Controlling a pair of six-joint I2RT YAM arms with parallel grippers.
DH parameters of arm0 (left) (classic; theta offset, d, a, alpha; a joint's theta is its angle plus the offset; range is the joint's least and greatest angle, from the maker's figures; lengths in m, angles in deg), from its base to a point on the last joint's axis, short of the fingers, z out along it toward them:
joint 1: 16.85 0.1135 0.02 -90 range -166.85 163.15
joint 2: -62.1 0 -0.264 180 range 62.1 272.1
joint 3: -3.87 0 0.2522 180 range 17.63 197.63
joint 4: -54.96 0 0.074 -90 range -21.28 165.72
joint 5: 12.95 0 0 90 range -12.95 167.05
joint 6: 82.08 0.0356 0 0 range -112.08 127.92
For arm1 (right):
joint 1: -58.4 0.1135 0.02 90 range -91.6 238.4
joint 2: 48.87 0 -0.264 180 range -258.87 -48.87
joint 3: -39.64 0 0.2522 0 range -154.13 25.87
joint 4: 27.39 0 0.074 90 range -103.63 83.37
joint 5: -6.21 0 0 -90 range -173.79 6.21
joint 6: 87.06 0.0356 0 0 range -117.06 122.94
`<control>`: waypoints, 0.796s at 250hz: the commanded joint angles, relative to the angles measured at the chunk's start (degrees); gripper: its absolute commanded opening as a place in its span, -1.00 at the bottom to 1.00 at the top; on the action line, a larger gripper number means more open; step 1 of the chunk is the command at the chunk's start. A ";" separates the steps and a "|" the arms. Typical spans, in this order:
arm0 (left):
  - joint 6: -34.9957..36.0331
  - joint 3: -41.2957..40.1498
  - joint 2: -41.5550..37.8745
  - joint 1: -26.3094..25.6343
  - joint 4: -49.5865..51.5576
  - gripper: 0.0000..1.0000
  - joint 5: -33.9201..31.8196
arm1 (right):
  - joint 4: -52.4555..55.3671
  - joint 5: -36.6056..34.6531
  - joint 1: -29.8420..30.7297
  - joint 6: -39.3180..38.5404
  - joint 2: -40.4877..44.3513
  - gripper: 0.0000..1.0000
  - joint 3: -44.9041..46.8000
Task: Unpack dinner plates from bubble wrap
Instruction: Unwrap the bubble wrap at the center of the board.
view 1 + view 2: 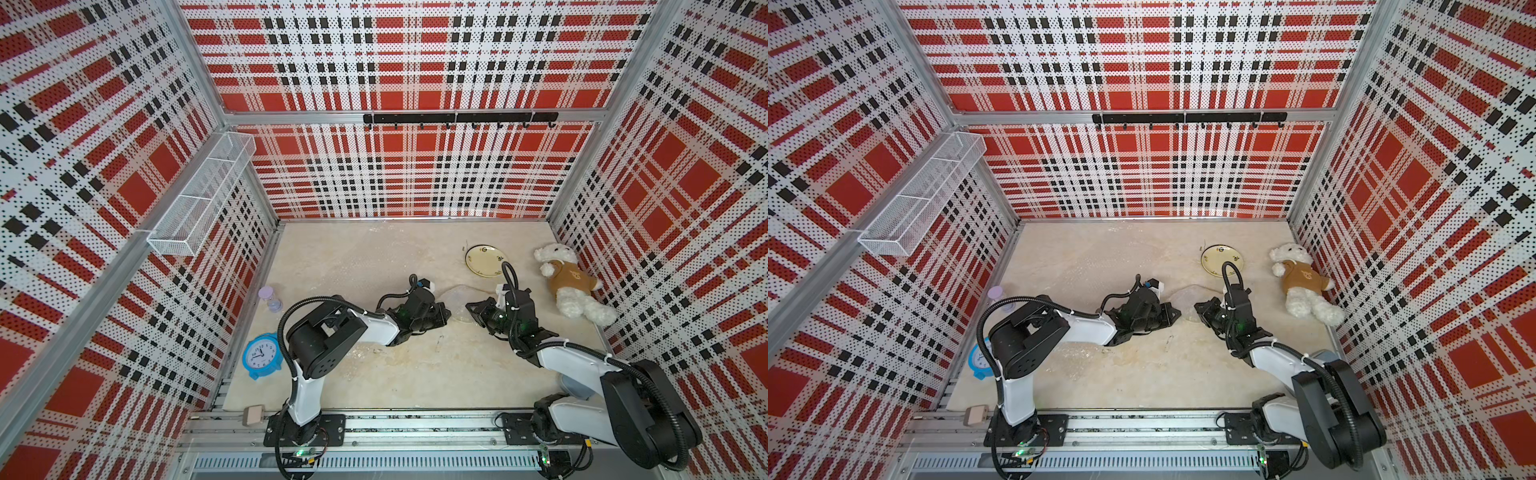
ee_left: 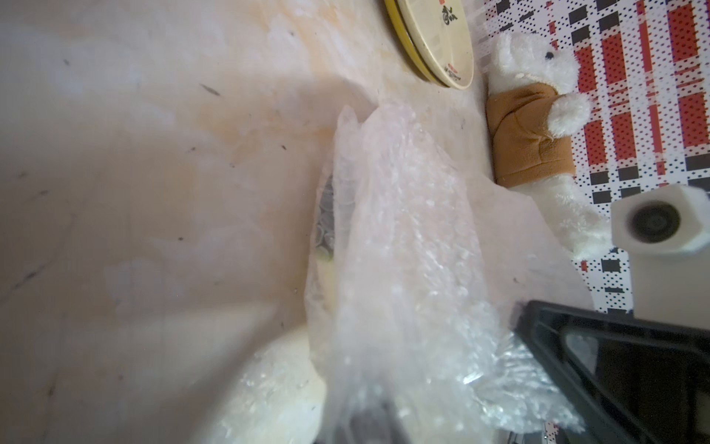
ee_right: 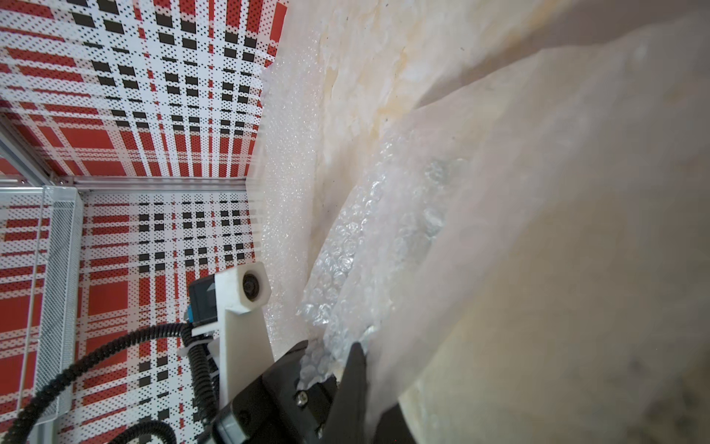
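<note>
Lying closest to the robot, far to the left of the white fluffy teddy bear in a brown shirt (image 1: 571,286), is a round blue plastic clock (image 1: 262,356). A bit farther back, also far left of the teddy bear, stands a small lilac hourglass (image 1: 270,298).

Next come the two claws, just left of the teddy bear's legs. Between them sits a round cream dinner plate (image 1: 456,302) with clear, crinkly bubble wrap (image 2: 403,238) over it. The bubble wrap stands up like a tent above the dinner plate. The left gripper (image 1: 444,312) is closed tight, and the right wrist view shows a bunch of the bubble wrap pinched between its black fingers (image 3: 355,369). The right gripper (image 1: 472,308) is closed tight too, at the other side of the bubble wrap, and it looks to have hold of that edge.

Farther back, just left of the teddy bear's head, lie the bare plates (image 1: 485,261). They are pale yellow with small dark flowers, and they lie one on top of another, flat on the cream table (image 1: 395,374).
</note>
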 commanded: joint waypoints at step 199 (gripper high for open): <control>4.79 0.02 -1.49 -1.40 9.66 -1.00 -5.85 | -17.31 3.51 -1.87 13.23 1.23 -0.95 1.62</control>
